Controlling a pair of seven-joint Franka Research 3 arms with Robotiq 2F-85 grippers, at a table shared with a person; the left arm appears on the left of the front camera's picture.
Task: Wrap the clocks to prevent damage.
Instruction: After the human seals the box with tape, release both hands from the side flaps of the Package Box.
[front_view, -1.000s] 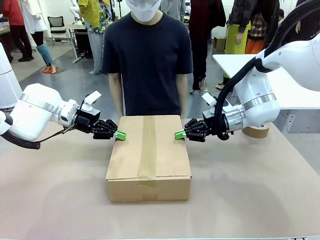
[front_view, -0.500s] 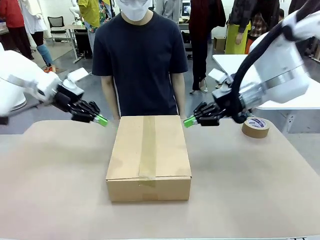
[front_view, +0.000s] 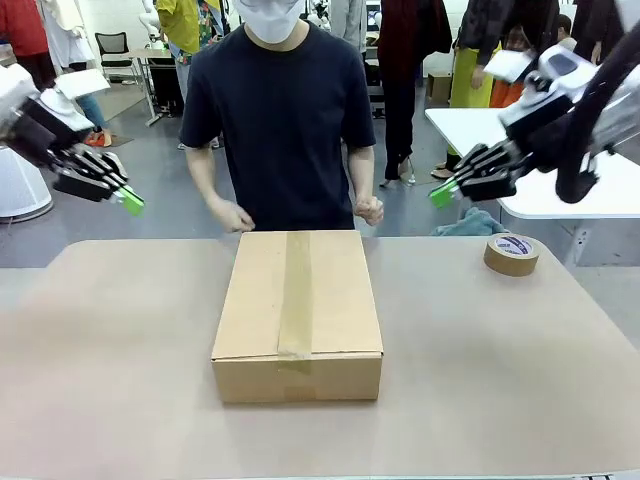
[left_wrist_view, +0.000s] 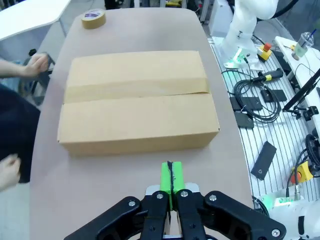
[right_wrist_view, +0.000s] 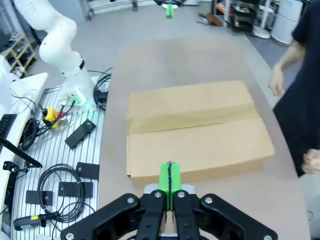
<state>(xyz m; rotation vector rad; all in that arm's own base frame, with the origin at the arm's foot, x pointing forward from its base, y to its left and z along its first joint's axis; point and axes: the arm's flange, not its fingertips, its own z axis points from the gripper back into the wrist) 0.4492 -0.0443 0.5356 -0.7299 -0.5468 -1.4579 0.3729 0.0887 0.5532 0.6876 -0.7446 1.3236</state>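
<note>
A taped cardboard box (front_view: 297, 312) sits closed in the middle of the table; the left wrist view shows the box (left_wrist_view: 137, 100) from its side, as does the right wrist view of the box (right_wrist_view: 197, 127). No clock is in sight. My left gripper (front_view: 131, 203) hangs shut and empty, high above the table's left side, green pads together (left_wrist_view: 171, 176). My right gripper (front_view: 442, 192) is raised at the right, also shut on nothing (right_wrist_view: 169, 176). The person's hands (front_view: 236, 216) hover just behind the box.
A roll of brown tape (front_view: 511, 254) lies on the table at the far right, and the tape roll (left_wrist_view: 93, 18) appears beyond the box in the left wrist view. A white table (front_view: 560, 165) stands behind on the right. Cables and devices (left_wrist_view: 265, 100) lie off the table's near side.
Both grippers pulled away from the box's far corners, rising and swinging outward to the left and right. The person's hands came up toward the back of the box.
</note>
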